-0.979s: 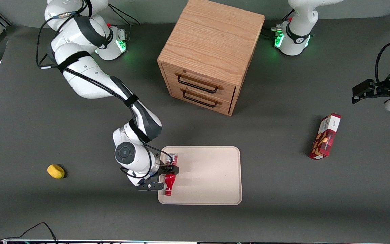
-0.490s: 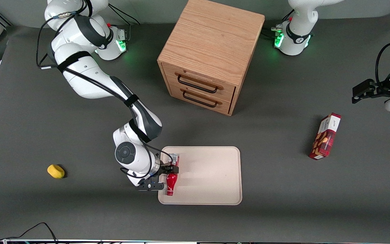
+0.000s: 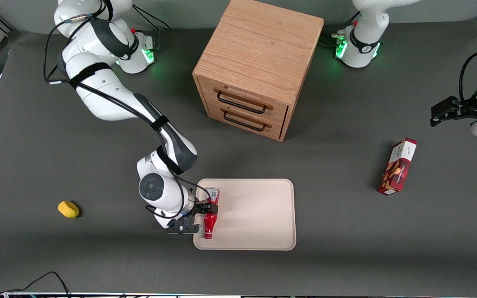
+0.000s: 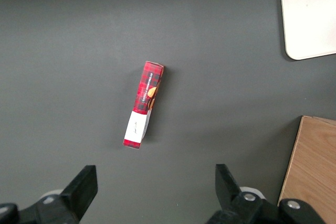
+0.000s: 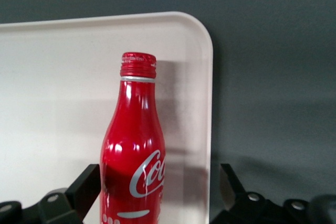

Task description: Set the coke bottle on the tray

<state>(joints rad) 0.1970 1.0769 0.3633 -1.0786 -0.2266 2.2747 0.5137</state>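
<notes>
The red coke bottle (image 3: 209,218) (image 5: 134,145) lies on the cream tray (image 3: 255,215) (image 5: 52,93), close to the rim at the working arm's end. Its red cap points toward the front camera and its silvery base away from it. My right gripper (image 3: 209,205) (image 5: 157,187) hangs over the bottle's body with its fingers open. One black finger (image 5: 86,182) sits against the bottle's side. The other finger (image 5: 227,182) stands clear of the bottle, over the dark table just outside the tray's rim.
A wooden two-drawer cabinet (image 3: 259,66) stands farther from the front camera than the tray. A red-and-white snack box (image 3: 398,167) (image 4: 144,104) lies toward the parked arm's end. A small yellow object (image 3: 68,209) lies toward the working arm's end.
The wrist has shifted slightly away from the tray toward the working arm's end. The bottle has stayed in place on the tray.
</notes>
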